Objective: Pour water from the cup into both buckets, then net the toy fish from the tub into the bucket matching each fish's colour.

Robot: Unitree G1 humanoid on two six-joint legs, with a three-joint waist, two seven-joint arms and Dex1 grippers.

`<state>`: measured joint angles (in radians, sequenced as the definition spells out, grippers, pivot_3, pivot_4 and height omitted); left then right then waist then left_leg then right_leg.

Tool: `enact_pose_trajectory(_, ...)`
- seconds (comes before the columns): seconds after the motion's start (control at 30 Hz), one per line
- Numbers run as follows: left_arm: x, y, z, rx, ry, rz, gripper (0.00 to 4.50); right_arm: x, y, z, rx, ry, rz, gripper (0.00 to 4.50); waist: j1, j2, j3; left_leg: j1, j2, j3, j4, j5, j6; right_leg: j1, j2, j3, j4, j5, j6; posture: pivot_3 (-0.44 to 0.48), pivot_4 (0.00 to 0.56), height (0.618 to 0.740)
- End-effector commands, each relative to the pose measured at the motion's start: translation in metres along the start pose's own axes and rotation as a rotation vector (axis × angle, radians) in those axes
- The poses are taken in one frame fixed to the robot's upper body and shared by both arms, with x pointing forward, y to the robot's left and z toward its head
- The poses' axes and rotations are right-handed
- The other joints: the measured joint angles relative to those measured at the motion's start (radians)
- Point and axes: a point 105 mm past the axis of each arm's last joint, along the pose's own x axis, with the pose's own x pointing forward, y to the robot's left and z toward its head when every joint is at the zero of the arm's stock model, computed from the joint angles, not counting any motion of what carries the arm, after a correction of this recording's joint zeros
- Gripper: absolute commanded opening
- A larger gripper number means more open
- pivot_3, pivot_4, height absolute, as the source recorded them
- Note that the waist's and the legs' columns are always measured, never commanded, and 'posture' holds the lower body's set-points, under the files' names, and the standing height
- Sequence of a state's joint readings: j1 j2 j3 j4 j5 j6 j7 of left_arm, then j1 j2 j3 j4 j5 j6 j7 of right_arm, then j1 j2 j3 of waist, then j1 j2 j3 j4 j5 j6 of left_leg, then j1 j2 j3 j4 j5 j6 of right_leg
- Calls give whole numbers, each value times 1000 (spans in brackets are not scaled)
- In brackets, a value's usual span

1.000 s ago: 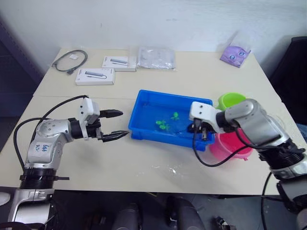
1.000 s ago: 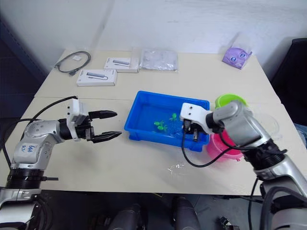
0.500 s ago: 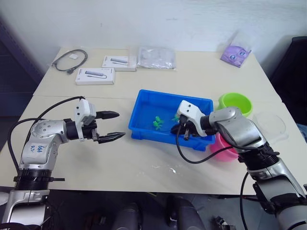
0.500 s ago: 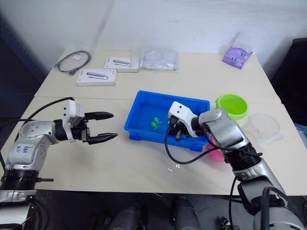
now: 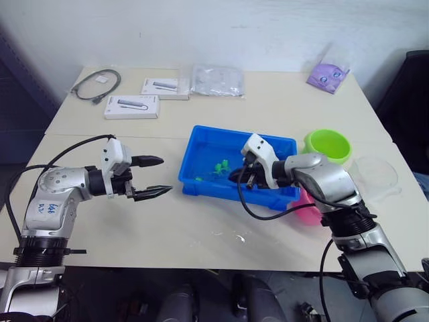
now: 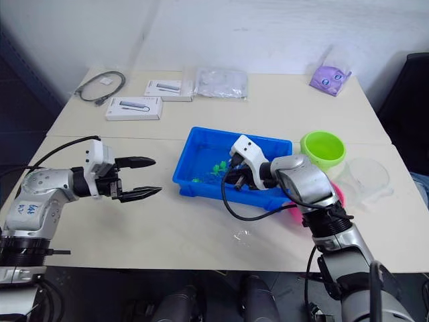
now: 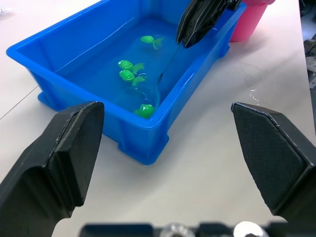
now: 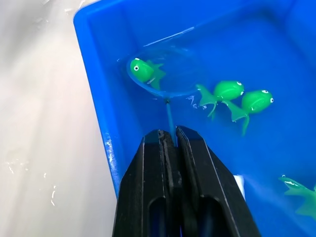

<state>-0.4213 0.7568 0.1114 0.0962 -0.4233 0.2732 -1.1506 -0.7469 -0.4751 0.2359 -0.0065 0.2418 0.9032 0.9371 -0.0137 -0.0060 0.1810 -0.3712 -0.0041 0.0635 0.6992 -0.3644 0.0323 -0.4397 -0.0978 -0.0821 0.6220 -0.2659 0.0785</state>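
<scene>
The blue tub [image 5: 200, 139] holds water and several green toy fish [image 8: 228, 90]. My right gripper [image 8: 171, 132] reaches into the tub from its right side and is shut on the net's thin handle [image 8: 168, 112]. The net's hoop lies in the water near the tub's left wall, with one green fish [image 8: 143, 70] inside it. The green bucket [image 5: 328, 146] stands right of the tub. The pink bucket [image 5: 306, 209] is partly hidden behind my right arm. The clear cup [image 5: 377, 173] sits at the far right. My left gripper [image 5: 166, 175] hovers open over the table, left of the tub.
Two white boxes [image 5: 131, 106], a coiled cable [image 5: 96, 84] and a clear plastic bag [image 5: 218, 80] lie at the back left. A purple pouch [image 5: 328, 73] sits at the back right. Water drops [image 5: 236, 236] mark the table in front of the tub.
My right gripper has swept the net leftward through the tub to its left side, and one green fish now lies in the hoop. The left arm has barely moved.
</scene>
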Motion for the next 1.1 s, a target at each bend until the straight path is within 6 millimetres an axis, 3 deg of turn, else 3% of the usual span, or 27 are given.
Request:
enact_pose_trajectory(0.03,-9,4,5,27,-5,23,4415,-12,7,18,-51,-62,19,0,-3,0,0,0,0,0,0,0,0,0,0,0,0,0,0,0,150,740)
enact_pose_trajectory(0.47,-4,7,13,51,-39,29,4415,-59,-6,13,-90,-109,-70,0,-10,0,0,0,0,0,0,0,0,0,-1,1,0,0,0,0,150,740)
enact_pose_trajectory(0.7,7,8,23,77,-81,10,4415,-102,-8,19,-236,-236,-211,0,-4,0,0,0,0,1,0,0,0,0,0,1,0,0,0,0,150,740)
enact_pose_trajectory(0.9,20,7,26,82,-114,-14,4415,-130,-4,10,-305,-261,-347,0,14,0,0,1,0,2,0,0,0,0,1,1,0,0,0,0,150,740)
enact_pose_trajectory(1.1,33,4,27,76,-139,-60,4415,-165,-6,-11,-278,-213,-505,0,19,0,0,1,-1,2,0,0,1,0,1,2,0,0,0,0,150,740)
